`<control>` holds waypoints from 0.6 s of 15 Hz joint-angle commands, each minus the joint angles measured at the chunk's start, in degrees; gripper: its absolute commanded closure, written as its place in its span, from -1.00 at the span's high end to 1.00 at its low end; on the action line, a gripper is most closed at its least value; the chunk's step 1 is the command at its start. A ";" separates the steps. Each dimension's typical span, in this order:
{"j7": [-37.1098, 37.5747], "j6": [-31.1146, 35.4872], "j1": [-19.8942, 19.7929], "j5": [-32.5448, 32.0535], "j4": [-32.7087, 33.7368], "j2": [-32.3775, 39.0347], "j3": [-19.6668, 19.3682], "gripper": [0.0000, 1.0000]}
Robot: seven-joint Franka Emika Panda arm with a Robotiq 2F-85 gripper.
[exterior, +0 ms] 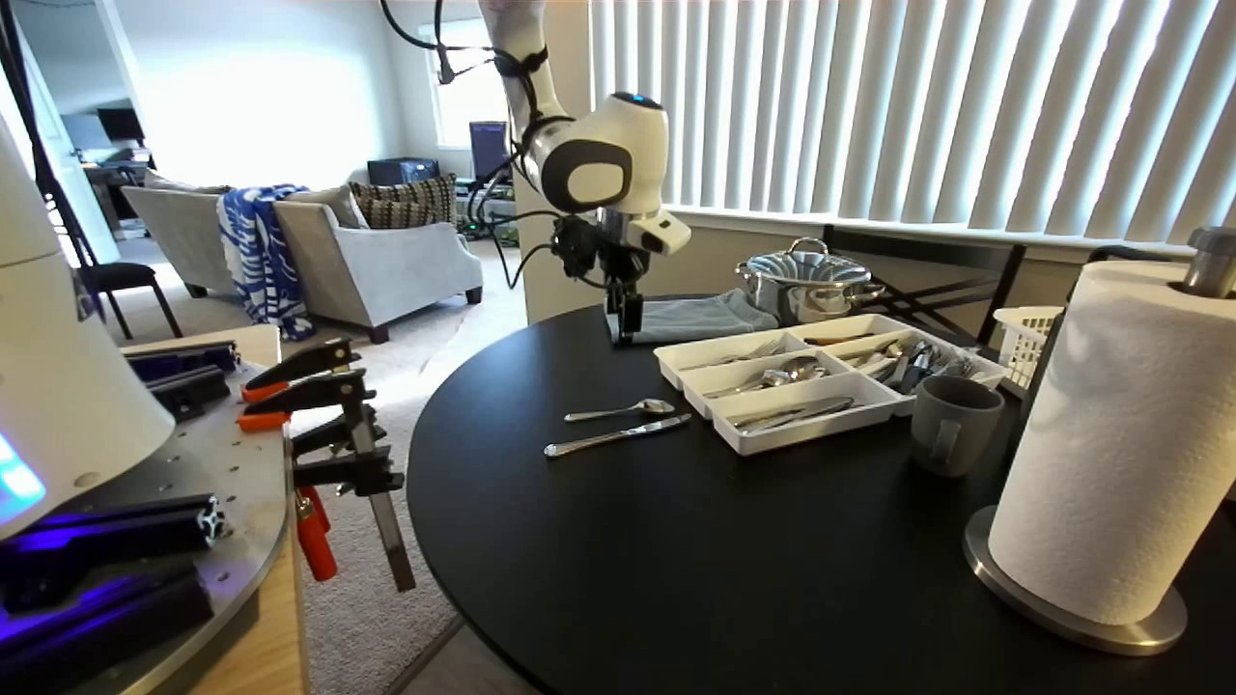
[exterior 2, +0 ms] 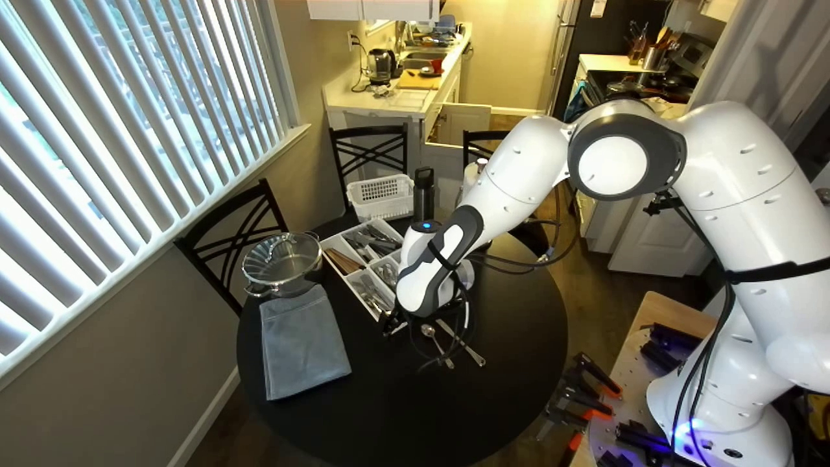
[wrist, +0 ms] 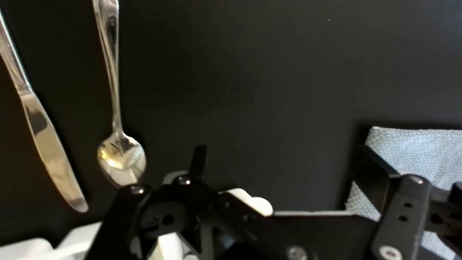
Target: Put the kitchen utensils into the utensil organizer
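A silver spoon [exterior: 618, 411] and a silver knife [exterior: 618, 437] lie side by side on the black round table. Both also show in the wrist view, the spoon [wrist: 122, 159] and the knife [wrist: 50, 148] at the left. The white utensil organizer [exterior: 816, 430] stands beside them, with cutlery in its compartments; its edge [wrist: 79, 236] shows at the lower left of the wrist view. My gripper [wrist: 285, 166] is open and empty, fingers wide apart, pointing down over the table between the spoon and the grey cloth. In an exterior view the gripper [exterior 2: 392, 322] is partly hidden by the arm.
A folded grey cloth [exterior 2: 303, 350] lies beside the organizer. A shiny pot [exterior: 806, 294] stands behind it. A dark grey cup [exterior: 954, 425] and a paper towel roll [exterior: 1110, 454] stand on the organizer's other side. A white basket [exterior 2: 382, 198] and black bottle [exterior 2: 423, 194] stand farther off.
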 commanded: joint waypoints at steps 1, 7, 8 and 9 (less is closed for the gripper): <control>-3.62 8.51 -6.25 3.42 -8.42 -1.36 4.42 1.00; 0.65 5.66 1.86 -1.84 -6.40 1.40 -5.25 1.00; 0.97 4.33 3.46 -2.60 -5.26 2.29 -6.93 1.00; 2.21 2.41 5.70 -3.34 -3.78 3.34 -9.41 1.00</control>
